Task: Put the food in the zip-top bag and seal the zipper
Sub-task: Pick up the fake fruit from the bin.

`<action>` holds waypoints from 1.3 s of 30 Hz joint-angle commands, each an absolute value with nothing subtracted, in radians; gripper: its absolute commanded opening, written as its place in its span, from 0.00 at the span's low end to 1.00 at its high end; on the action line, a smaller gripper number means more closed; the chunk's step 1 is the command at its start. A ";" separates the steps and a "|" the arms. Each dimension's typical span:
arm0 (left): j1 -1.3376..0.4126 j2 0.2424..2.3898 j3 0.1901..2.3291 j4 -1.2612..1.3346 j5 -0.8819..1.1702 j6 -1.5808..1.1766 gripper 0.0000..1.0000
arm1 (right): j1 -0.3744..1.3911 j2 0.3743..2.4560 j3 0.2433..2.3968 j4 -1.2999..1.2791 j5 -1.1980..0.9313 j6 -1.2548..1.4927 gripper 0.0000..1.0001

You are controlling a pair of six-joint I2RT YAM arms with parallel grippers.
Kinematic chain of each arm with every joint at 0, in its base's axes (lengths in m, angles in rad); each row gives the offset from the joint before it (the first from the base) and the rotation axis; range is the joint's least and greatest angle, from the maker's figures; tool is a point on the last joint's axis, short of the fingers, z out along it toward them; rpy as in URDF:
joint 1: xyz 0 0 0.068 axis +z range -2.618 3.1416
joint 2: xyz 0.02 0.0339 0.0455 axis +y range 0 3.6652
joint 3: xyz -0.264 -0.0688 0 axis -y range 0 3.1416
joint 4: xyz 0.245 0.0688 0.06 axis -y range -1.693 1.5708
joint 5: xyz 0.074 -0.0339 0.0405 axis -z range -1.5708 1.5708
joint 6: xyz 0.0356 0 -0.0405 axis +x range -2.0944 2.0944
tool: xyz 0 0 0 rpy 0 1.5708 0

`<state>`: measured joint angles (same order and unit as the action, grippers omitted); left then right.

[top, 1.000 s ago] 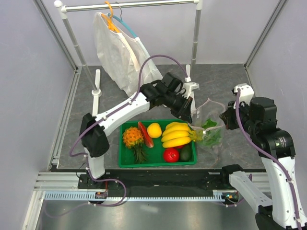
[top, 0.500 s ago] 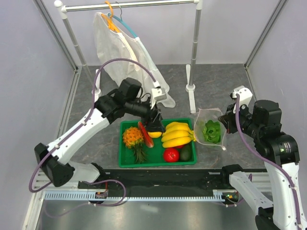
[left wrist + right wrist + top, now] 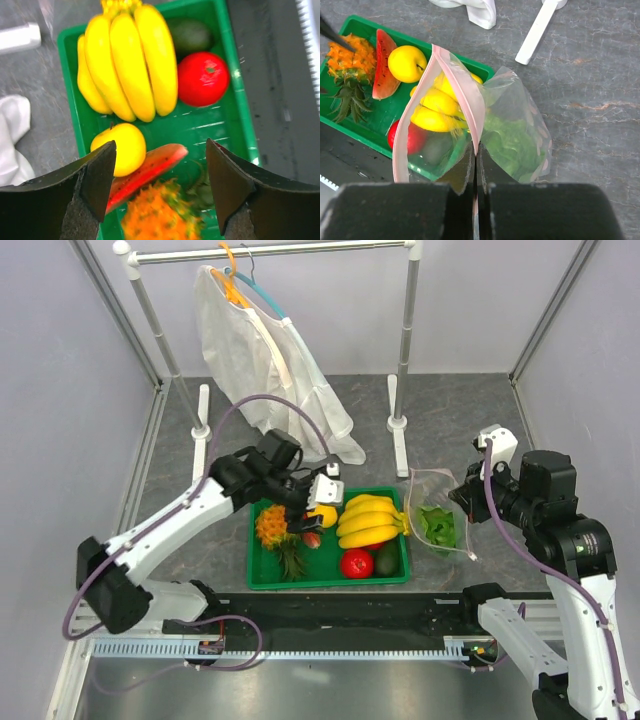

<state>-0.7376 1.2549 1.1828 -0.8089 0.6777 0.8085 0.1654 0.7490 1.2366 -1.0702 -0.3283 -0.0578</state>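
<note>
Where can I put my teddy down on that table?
Bare grey table lies behind the bag, between the rack's foot and the right wall. More bare table lies between the foot and the white garment. The green tray is packed with bananas, pineapple, tomato.

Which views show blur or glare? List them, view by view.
Left wrist: the pineapple nearest the lens is out of focus, and the tomato carries white highlights. Right wrist: the right gripper's fingers are dark and soft-edged; the zip-top bag is sharp. Top external: evenly lit, sharp, only faint shadows on the table.
</note>
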 commanded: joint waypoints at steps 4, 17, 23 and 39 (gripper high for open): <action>-0.814 1.457 1.178 -0.617 0.445 0.888 0.90 | 0.164 0.752 1.255 -1.065 -0.325 -0.031 0.00; -0.853 1.568 1.069 -0.454 0.126 0.716 0.98 | 0.163 0.755 1.246 -1.057 -0.328 -0.028 0.00; -0.856 1.591 1.029 -0.442 0.164 0.663 0.97 | 0.164 0.749 1.247 -1.057 -0.325 -0.026 0.00; -0.884 1.605 0.997 -0.403 0.104 0.607 0.80 | 0.163 0.758 1.249 -1.058 -0.319 -0.020 0.00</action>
